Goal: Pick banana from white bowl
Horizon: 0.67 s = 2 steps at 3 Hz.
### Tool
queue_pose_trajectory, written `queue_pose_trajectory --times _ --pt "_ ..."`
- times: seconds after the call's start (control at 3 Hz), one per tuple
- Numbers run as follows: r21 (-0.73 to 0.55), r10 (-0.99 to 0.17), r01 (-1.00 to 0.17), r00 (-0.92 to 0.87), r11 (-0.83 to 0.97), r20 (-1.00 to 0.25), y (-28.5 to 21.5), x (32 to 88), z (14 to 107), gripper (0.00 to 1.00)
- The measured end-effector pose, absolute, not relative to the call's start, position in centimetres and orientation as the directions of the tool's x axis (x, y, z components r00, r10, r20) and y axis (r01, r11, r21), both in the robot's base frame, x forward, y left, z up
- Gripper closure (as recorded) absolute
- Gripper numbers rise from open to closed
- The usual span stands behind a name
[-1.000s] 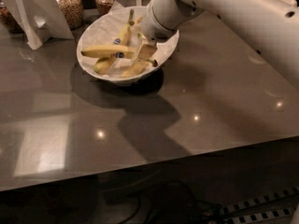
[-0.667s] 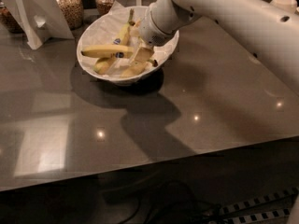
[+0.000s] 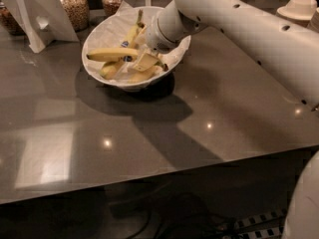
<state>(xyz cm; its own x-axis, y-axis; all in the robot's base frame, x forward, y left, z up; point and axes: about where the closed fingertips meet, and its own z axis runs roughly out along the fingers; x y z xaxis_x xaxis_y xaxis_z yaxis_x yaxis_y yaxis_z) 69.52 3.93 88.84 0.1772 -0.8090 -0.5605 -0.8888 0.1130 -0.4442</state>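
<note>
Now your gripper (image 3: pixel 145 59) sits low in the white bowl (image 3: pixel 105 32), by the banana (image 3: pixel 109 54), placed to grab it; can't tell if it's clamped.

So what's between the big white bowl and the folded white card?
Just bare grey tabletop, in the camera view, between the wide white paper-lined bowl and the folded white card. The gripper is inside the bowl, at the long yellow banana.
</note>
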Motion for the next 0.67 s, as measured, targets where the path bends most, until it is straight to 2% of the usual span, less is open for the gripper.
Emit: queue_pose_trajectory --times 0.33,0.67 --pt "-0.438 -0.805 -0.892 0.179 0.109 -0.565 4.68 70.16 88.34 0.45" --pt "-0.438 -0.805 -0.893 0.179 0.109 -0.565 4.69 70.16 88.31 0.64"
